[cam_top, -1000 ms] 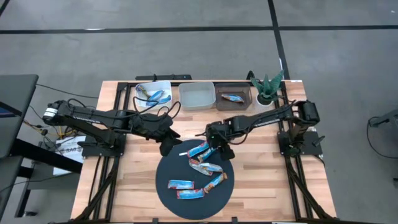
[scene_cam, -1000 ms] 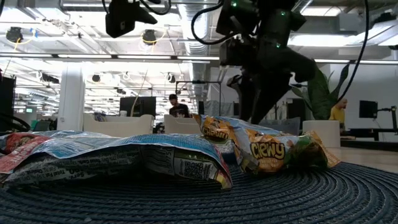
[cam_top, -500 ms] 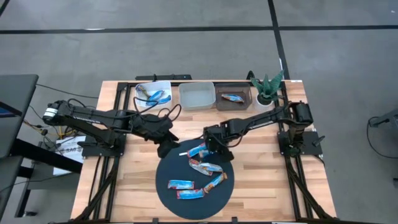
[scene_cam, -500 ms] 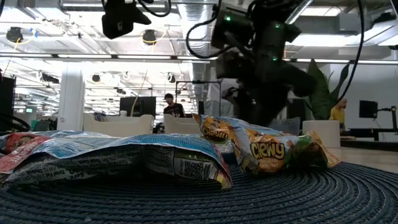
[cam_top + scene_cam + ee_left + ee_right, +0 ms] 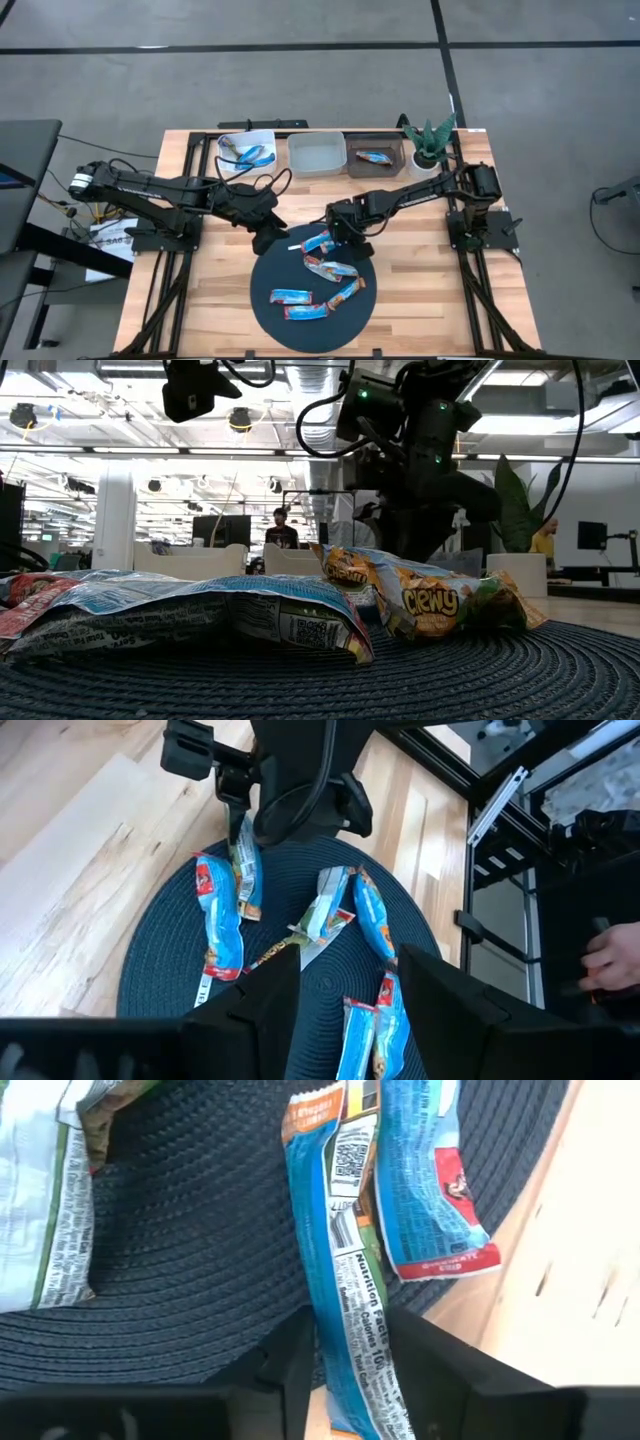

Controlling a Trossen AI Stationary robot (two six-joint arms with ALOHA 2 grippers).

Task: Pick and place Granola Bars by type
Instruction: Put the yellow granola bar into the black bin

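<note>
Several granola bars lie flat on a round dark woven mat (image 5: 300,330): blue ones (image 5: 320,243) (image 5: 293,296) and brown-orange ones (image 5: 345,292). My right gripper (image 5: 340,233) is low over the far part of the mat, open. In its wrist view the right gripper (image 5: 355,1375) has one finger on each side of a long blue bar (image 5: 345,1250), with a second blue bar (image 5: 430,1190) beside it. My left gripper (image 5: 268,238) hovers open at the mat's far-left rim, holding nothing; the left gripper (image 5: 345,1010) looks down on the bars. My right gripper comes from above, pointing down, over one end of the long blue bar (image 5: 362,1342), which lies flat on the mat and runs between the open fingers (image 5: 290,1365). Whether a finger touches the wrapper I cannot tell.
Three containers line the table's far edge: a white tray (image 5: 262,138) with blue bars, a pale bin (image 5: 316,168), and a brown bin (image 5: 393,160) with one bar. A potted plant (image 5: 430,140) stands at the far right. Bare wood lies on both sides of the mat.
My right gripper has moved a little toward the table's left and come down over the blue bars on the far part of the mat. The bars lie as they did.
</note>
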